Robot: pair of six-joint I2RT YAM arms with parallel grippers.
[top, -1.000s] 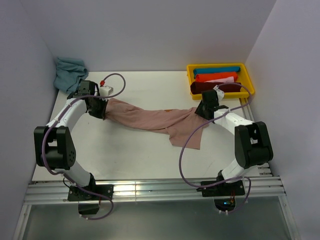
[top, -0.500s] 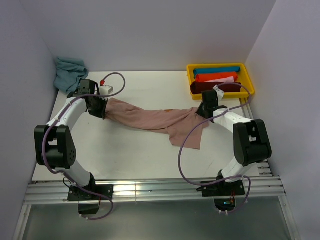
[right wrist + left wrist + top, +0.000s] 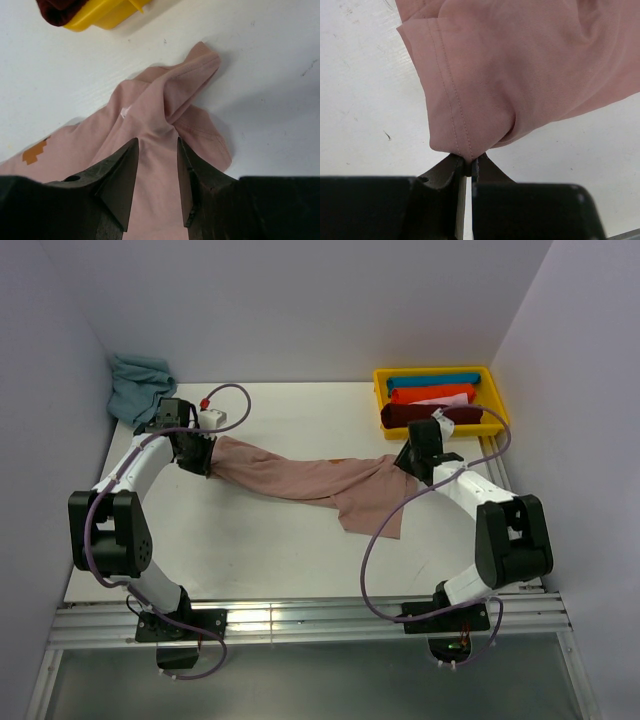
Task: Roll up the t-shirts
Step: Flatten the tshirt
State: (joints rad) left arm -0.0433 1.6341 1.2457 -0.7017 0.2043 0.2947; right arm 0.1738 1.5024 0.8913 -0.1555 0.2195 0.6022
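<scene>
A dusty pink t-shirt (image 3: 300, 478) lies stretched in a band across the table, with a small orange-brown print (image 3: 34, 151). At the shirt's left end my left gripper (image 3: 207, 455) is shut on the stitched hem (image 3: 455, 125), the cloth bunched just beyond the fingertips (image 3: 468, 162). My right gripper (image 3: 408, 460) hovers over the shirt's right end. It is open, its jaws apart (image 3: 157, 140) with pink cloth (image 3: 155, 165) lying flat below the gap. A folded sleeve (image 3: 202, 62) points away from it.
A yellow bin (image 3: 497, 400) at the back right holds rolled blue, orange and dark red shirts; its corner (image 3: 105, 12) shows close to the right gripper. A crumpled teal cloth (image 3: 140, 385) lies in the back left corner. Walls close in on three sides.
The right arm's elbow has moved slightly to the right and its gripper has risen slightly. The left gripper holds still on the hem.
</scene>
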